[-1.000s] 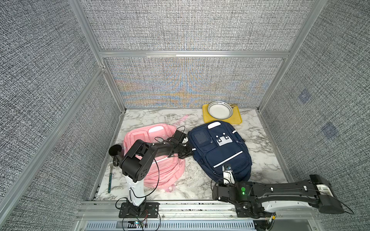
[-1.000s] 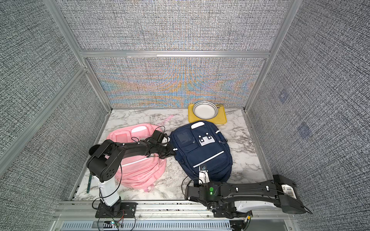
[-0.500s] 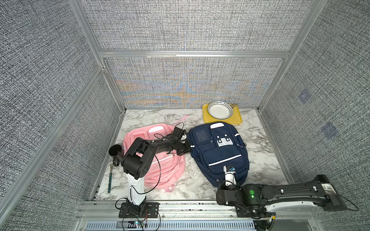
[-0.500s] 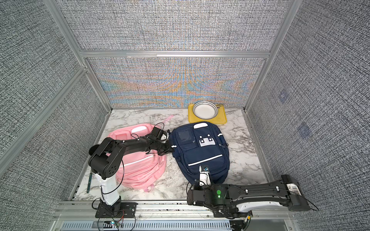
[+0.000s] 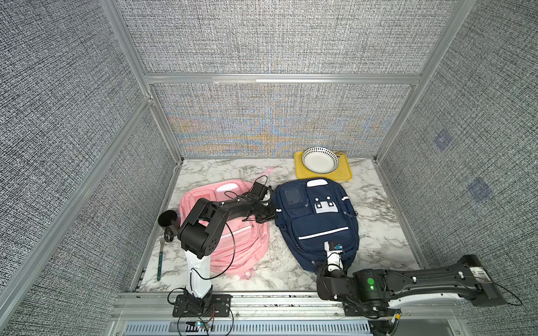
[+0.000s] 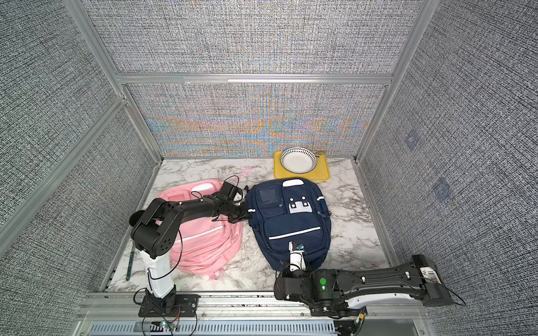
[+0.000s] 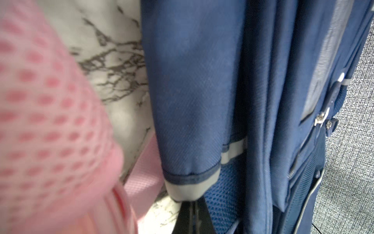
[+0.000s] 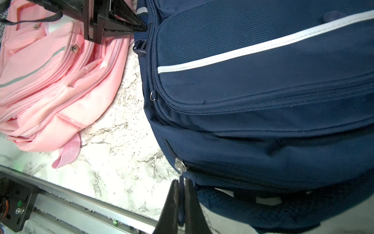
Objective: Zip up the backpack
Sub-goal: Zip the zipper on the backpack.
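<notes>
The navy backpack [image 5: 317, 221] is seen lying flat on the marble table [image 5: 378, 221], a little right of centre in both top views. The pink backpack [image 5: 233, 241] is laid just beside it, left of centre, with a narrow strip of marble left bare between the two.

The left arm is stretched across the pink backpack toward the left edge of the navy one. In the left wrist view the left gripper [image 7: 192, 203] is shown with its fingers pressed together on the grey-trimmed hem of the navy backpack's side pocket, so the fabric is clamped.

The right arm is brought in from the lower right of the frame to the near end of the navy backpack. In the right wrist view the right gripper [image 8: 181, 183] is seen closed on the dark zipper pull [image 8: 181, 199], which hangs from a silver slider [image 8: 179, 165] on the lowest seam of the bag. Zipper track is visible on both sides of the slider. How much of it is fastened cannot be told.

At the upper right of the table a yellow tray [image 5: 345, 174] is set against the back wall, just beyond the navy backpack, with a dot-rimmed white bowl [image 5: 319, 160] resting on it. At the table's left edge a black cup [image 5: 168, 218] is placed, and a green-handled fork [image 5: 159, 261] is laid just in front of it.
</notes>
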